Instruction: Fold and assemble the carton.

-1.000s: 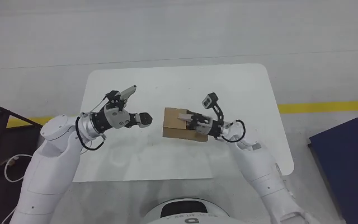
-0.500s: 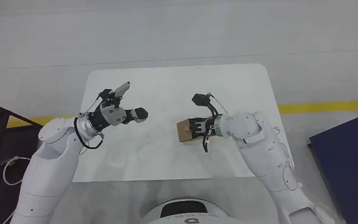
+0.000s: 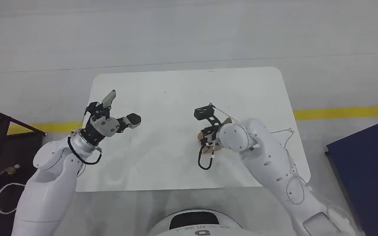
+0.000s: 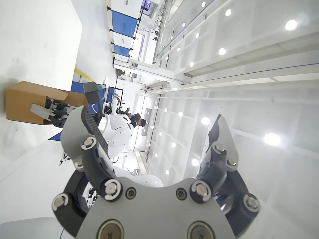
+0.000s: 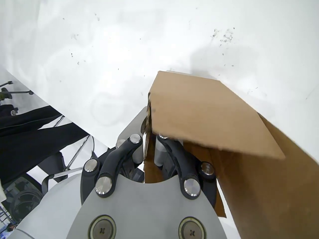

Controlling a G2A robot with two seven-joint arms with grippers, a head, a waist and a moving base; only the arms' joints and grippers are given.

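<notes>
The brown carton (image 5: 211, 115) sits on the white table (image 3: 177, 94), right of the middle and toward the front. My right gripper (image 5: 149, 135) is shut on one of its walls, a finger on each side of the cardboard. From above, the right gripper (image 3: 207, 140) and wrist cover most of the carton (image 3: 207, 149). In the left wrist view the carton (image 4: 25, 103) rests on the table with an open end and a flap facing the right arm. My left gripper (image 3: 122, 107) hangs open and empty over the table's left side, well away from the carton.
The table's front edge (image 5: 62, 115) runs close to my right gripper, with dark objects on the floor beyond it. A yellow floor line (image 3: 336, 112) passes the table on the right. Bare tabletop lies between the two arms.
My right arm has turned and drawn the carton toward the table's front, so it shows far less from above. My left gripper has drawn back to the left, still open.
</notes>
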